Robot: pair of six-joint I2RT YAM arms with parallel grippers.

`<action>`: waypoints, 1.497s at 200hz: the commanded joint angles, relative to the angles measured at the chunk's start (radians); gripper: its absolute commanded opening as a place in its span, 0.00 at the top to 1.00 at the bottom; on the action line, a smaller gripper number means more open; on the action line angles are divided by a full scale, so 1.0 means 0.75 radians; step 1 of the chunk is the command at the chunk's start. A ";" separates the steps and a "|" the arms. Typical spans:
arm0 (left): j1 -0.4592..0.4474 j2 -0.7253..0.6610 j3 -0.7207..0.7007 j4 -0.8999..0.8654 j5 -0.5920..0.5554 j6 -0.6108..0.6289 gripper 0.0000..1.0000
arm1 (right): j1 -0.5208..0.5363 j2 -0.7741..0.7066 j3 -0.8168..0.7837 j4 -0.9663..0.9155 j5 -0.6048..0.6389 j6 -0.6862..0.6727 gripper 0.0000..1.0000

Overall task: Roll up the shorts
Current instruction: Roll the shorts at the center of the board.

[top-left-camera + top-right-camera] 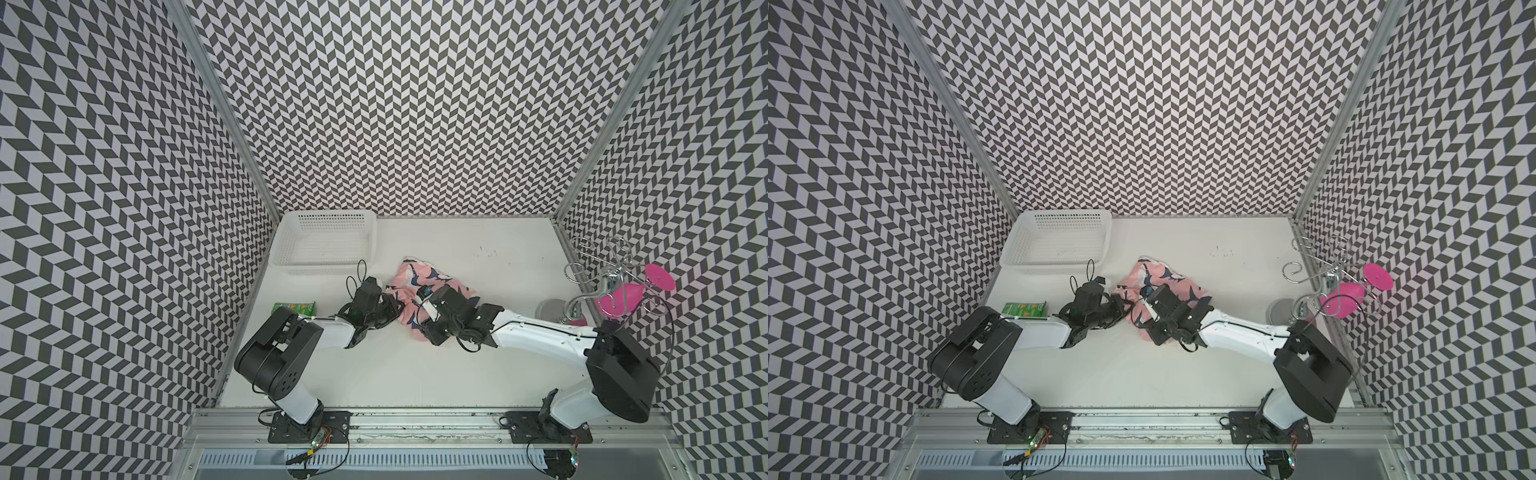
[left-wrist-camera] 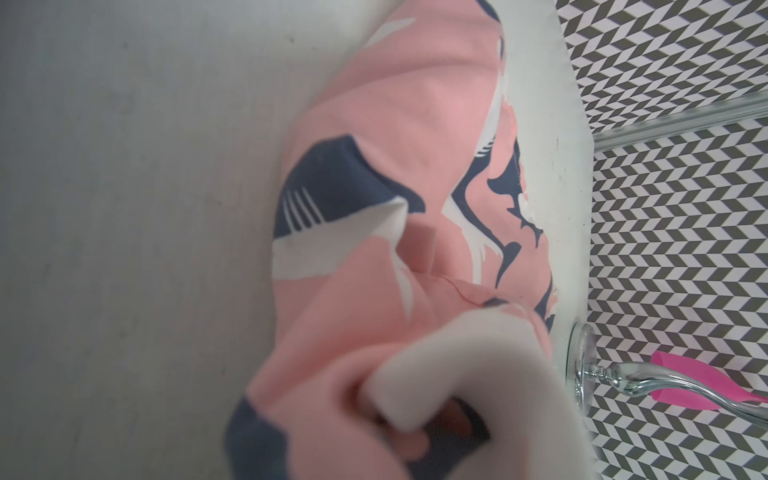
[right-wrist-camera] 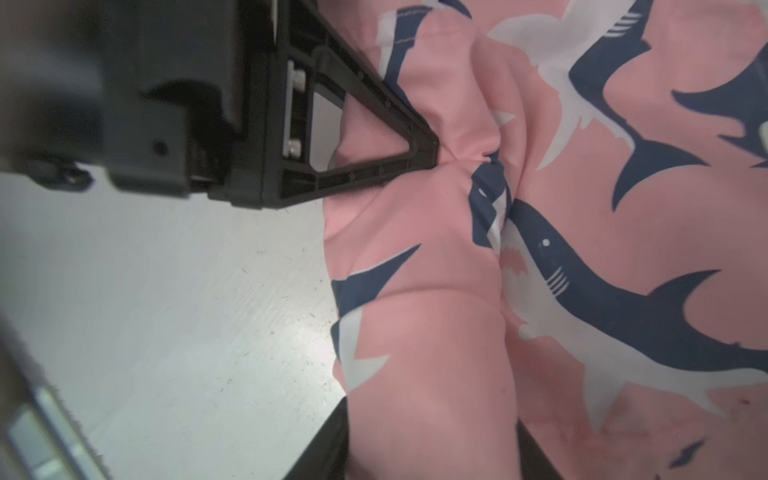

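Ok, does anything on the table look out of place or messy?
The pink shark-print fabric shorts sit crumpled in a heap mid-table, not a tidy roll. The pink plastic goblet hangs tilted on the chrome wire rack at the right edge.

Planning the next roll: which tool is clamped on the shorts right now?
The left tool, pinched shut on a fold of the shorts; the right tool has its jaws apart.

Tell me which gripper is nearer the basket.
Left. The left gripper pinches the edge of the shorts on the side towards the basket. The right gripper sits over the shorts, farther from the basket.
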 commanded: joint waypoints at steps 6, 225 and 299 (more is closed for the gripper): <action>-0.004 -0.059 0.048 -0.175 -0.010 0.032 1.00 | 0.134 -0.047 0.019 -0.052 0.544 -0.028 0.36; 0.021 -0.085 0.037 -0.135 0.132 -0.032 1.00 | 0.336 0.469 0.026 0.303 0.721 -0.245 0.65; 0.102 -0.340 -0.020 -0.178 0.036 0.099 0.29 | 0.044 0.302 0.026 0.131 -0.274 -0.090 1.00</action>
